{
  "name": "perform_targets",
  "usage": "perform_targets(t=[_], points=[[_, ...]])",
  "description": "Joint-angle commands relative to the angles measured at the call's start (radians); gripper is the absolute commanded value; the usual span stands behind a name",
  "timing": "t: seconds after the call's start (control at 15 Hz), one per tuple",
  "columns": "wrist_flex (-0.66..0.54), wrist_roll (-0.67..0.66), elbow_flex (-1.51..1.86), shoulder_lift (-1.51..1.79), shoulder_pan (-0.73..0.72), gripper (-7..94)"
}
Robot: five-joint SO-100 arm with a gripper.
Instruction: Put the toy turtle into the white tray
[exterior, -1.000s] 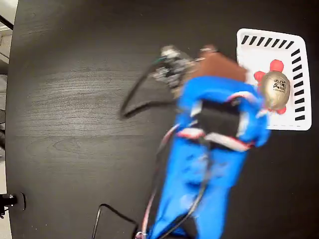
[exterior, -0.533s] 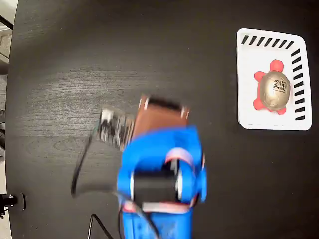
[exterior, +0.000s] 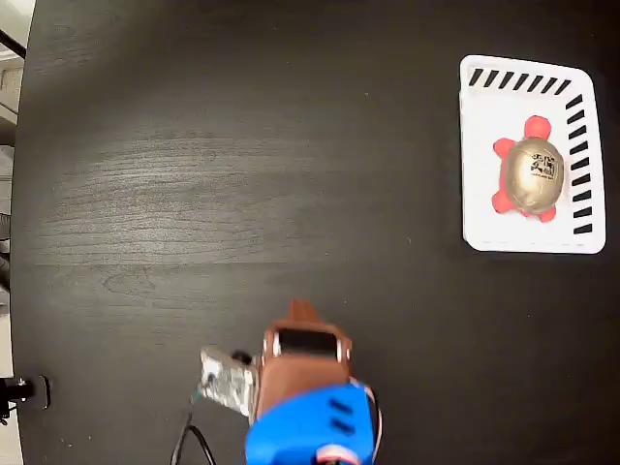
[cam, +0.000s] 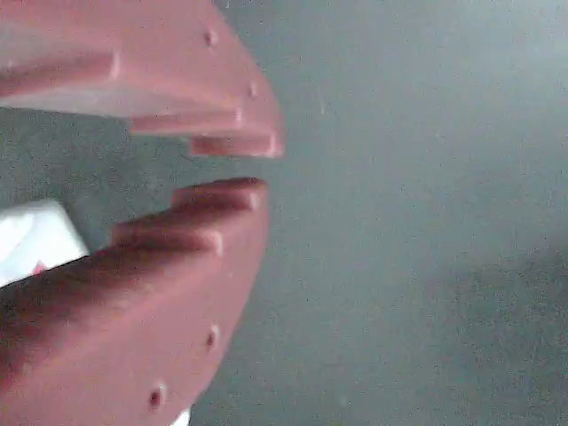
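In the fixed view the toy turtle (exterior: 531, 174), with its golden domed shell and red legs, lies inside the white tray (exterior: 481, 126) at the upper right. It lies free, with nothing touching it. My brown-and-blue gripper (exterior: 302, 312) is far from it, low in the picture near the bottom edge, pointing up. In the wrist view the gripper (cam: 241, 166) has its two brown fingers nearly together at the tips, with nothing between them. A white corner (cam: 34, 232) shows behind the fingers at the left edge of that view.
The table (exterior: 242, 145) is black wood grain. A small circuit board (exterior: 229, 380) and a cable hang on the arm's left side. The table's left edge runs down the far left of the fixed view.
The arm has pulled back from beside the tray, first to the table's middle, then down to the bottom edge. The turtle stays in the tray, unmoved.
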Motion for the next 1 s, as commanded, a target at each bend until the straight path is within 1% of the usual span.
perform_targets(t=[0.0, 0.13, 0.27, 0.53, 0.8, 0.93], points=[[-0.017, -0.006, 0.140, 0.183, -0.006, -1], [0.003, -0.015, 0.242, 0.304, -0.021, -1], [0.034, -0.012, 0.272, 0.350, -0.029, -1], [0.034, -0.051, 0.391, 0.471, -0.018, -1], [0.095, -0.025, 0.445, 0.597, -0.026, -1], [0.107, -0.023, 0.453, 0.638, -0.021, -1]])
